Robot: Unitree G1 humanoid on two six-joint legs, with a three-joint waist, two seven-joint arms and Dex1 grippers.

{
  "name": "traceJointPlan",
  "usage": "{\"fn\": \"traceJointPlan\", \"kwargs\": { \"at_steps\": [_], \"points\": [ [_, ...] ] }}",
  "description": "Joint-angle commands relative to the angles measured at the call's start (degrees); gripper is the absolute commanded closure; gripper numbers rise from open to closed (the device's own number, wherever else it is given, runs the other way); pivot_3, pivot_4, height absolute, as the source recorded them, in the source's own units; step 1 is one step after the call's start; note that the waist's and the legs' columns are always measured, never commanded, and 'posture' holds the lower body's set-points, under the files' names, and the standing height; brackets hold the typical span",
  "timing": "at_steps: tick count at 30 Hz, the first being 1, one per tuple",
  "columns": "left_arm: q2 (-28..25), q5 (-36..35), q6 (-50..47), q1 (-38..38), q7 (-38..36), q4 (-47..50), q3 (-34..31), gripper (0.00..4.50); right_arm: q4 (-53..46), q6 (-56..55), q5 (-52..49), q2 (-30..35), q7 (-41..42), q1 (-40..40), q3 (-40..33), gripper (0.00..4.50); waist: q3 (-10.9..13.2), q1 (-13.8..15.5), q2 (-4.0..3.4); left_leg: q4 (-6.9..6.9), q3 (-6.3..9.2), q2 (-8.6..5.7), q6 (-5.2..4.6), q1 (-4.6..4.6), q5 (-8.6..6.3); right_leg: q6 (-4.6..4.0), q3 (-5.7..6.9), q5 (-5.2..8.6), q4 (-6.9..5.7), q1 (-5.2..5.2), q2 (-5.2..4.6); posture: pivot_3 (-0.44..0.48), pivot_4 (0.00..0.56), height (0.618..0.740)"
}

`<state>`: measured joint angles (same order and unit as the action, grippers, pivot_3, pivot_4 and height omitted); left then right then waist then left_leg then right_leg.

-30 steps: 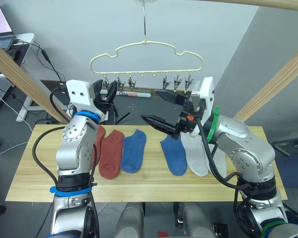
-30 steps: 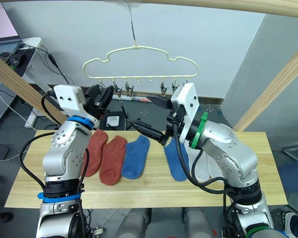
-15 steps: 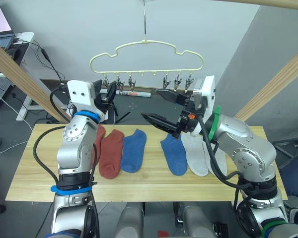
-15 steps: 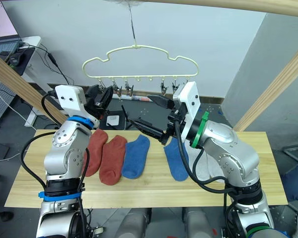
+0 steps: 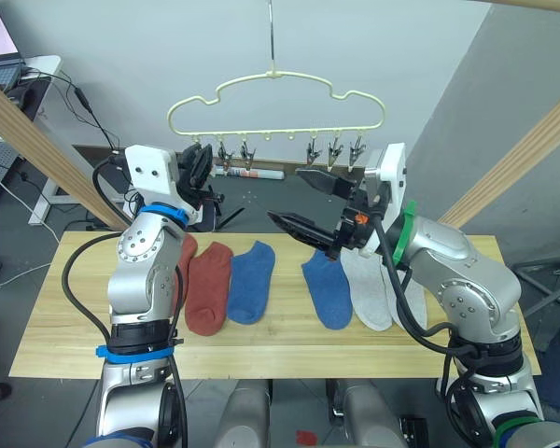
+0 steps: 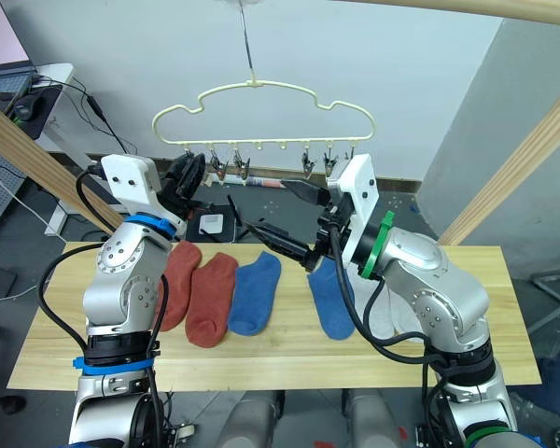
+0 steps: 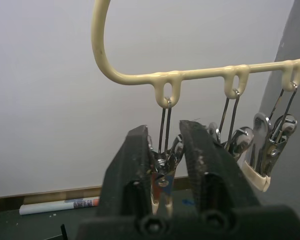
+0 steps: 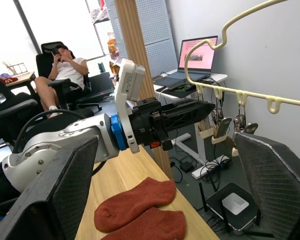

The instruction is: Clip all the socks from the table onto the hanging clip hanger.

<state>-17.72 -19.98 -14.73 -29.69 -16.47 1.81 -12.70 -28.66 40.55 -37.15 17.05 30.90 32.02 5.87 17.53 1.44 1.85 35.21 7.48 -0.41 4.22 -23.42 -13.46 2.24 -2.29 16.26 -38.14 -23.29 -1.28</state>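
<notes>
The pale yellow clip hanger (image 5: 275, 98) hangs by its thin hook above the table (image 5: 75, 345). My left gripper (image 5: 198, 161) is raised to its leftmost clip (image 7: 164, 162), fingers shut on that clip from both sides. Held between hanger and table, my right gripper (image 5: 306, 205) is open wide and empty. On the table lie two rust-red socks (image 5: 208, 289), one partly behind my left arm, two blue socks (image 5: 252, 280) (image 5: 327, 291) and a light grey sock (image 5: 366, 289). A second grey one (image 5: 413, 313) is mostly hidden by my right arm.
Thick wooden poles slant up at the left (image 5: 37, 140) and right (image 5: 527, 154). A desk with a laptop (image 8: 200, 52) and cables stands at the far left. A person (image 8: 65, 70) sits in an office chair beyond the table. A black box (image 8: 237, 202) lies on the floor.
My left gripper has closed its fingers on the leftmost clip. The right arm has hardly moved.
</notes>
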Motion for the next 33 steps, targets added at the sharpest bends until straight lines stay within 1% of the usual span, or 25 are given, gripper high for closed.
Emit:
{"fn": "traceJointPlan", "kwargs": {
  "at_steps": [1, 5, 8, 11, 12, 14, 16, 20, 23, 27, 33],
  "points": [
    [-0.50, -0.01, 0.97, -1.01, -0.75, 1.71, 0.22, 4.48, -2.48, -0.39, -1.11, -0.07, -0.36, -0.67, -0.72, 0.00, 0.00, 0.00, 0.00, 0.00, 0.00, 0.00, 0.00, 0.00, 0.00, 0.00, 0.00, 0.00, 0.00, 0.00, 0.00, 0.157, 0.338, 0.740],
    [-1.53, -0.17, -0.17, -0.52, -1.64, 2.46, -0.03, 4.49, -2.57, -0.91, 0.79, 1.00, -1.04, -3.38, -0.45, 0.00, 0.02, 0.01, 0.01, 0.00, 0.01, 0.00, 0.00, 0.00, 0.00, 0.00, 0.01, 0.00, 0.01, 0.00, 0.00, 0.163, 0.339, 0.740],
    [-2.33, 0.30, -0.85, -0.28, -1.18, 3.33, -0.23, 4.49, -0.82, -4.41, 9.35, 3.94, -4.37, -9.80, 1.13, 0.00, 0.08, 0.07, 0.01, 0.00, 0.00, -0.01, 0.00, -0.02, 0.00, 0.00, 0.00, 0.00, 0.02, -0.01, 0.00, 0.171, 0.337, 0.740],
    [-2.90, 0.03, -1.79, 0.14, -1.29, 3.99, -0.46, 4.49, 2.55, -5.02, 19.16, 6.82, -11.67, -19.23, 1.83, 0.00, 0.09, 0.32, 0.04, 0.00, 0.01, -0.04, 0.01, -0.04, 0.00, 0.01, 0.01, 0.00, 0.04, -0.01, -0.02, 0.168, 0.337, 0.740],
    [-3.06, 0.07, -2.04, 0.43, -1.18, 4.07, -0.52, 4.49, 4.36, -5.75, 22.12, 7.02, -14.37, -22.33, 1.49, 0.00, 0.10, 0.33, 0.04, 0.00, -0.01, -0.04, 0.02, -0.05, 0.01, 0.01, 0.00, 0.00, 0.04, -0.02, -0.02, 0.166, 0.339, 0.740],
    [-3.00, -0.03, -2.28, 1.01, -1.09, 4.37, -0.56, 4.49, 7.55, -6.75, 25.59, 6.27, -18.24, -25.94, 0.37, 0.00, 0.10, 0.31, 0.04, 0.01, -0.04, -0.04, 0.02, -0.05, 0.01, 0.01, -0.02, 0.01, 0.03, -0.03, -0.03, 0.165, 0.338, 0.740],
    [-2.88, -0.17, -2.58, 1.33, -1.14, 4.71, -0.47, 4.49, 10.04, -7.55, 27.22, 4.81, -20.83, -26.87, -1.00, 0.00, 0.17, 0.02, 0.01, 0.01, -0.06, -0.03, 0.13, -0.04, 0.07, 0.01, -0.05, 0.01, 0.01, -0.03, -0.03, 0.159, 0.337, 0.740],
    [-2.60, -0.13, -2.84, 1.23, -1.17, 4.75, -0.09, 4.49, 16.11, -7.63, 28.57, 1.58, -25.44, -26.24, -5.75, 0.00, 0.23, -0.24, -0.01, 0.00, -0.12, 0.03, 0.31, 0.04, 0.18, 0.05, -0.10, -0.02, -0.10, -0.08, 0.03, 0.154, 0.338, 0.740],
    [-2.54, -0.15, -2.98, 1.21, -1.25, 4.74, -0.11, 4.49, 18.47, -7.20, 28.79, 0.40, -25.69, -25.96, -6.72, 0.00, 0.26, -0.09, 0.00, 0.00, -0.01, 0.03, 0.42, 0.09, 0.25, 0.06, -0.04, -0.01, -0.44, -0.11, 0.12, 0.152, 0.339, 0.740],
    [-2.51, -0.15, -3.14, 1.39, -1.21, 4.96, -0.15, 4.49, 21.11, -6.24, 29.34, -1.49, -26.68, -25.13, -8.09, 0.00, 0.27, -0.13, -0.01, 0.00, -0.02, 0.03, 0.44, 0.12, 0.27, 0.06, -0.07, -0.01, -0.50, -0.11, 0.13, 0.152, 0.338, 0.740],
    [-2.42, -0.58, -3.90, 2.24, -1.28, 6.41, -0.04, 4.49, 25.21, -6.14, 30.00, -1.85, -26.85, -24.46, -9.39, 0.00, 0.27, -0.10, -0.01, 0.00, -0.07, 0.03, 0.43, 0.14, 0.28, 0.05, -0.12, -0.01, -0.52, -0.11, 0.13, 0.158, 0.324, 0.740]
  ]
}}
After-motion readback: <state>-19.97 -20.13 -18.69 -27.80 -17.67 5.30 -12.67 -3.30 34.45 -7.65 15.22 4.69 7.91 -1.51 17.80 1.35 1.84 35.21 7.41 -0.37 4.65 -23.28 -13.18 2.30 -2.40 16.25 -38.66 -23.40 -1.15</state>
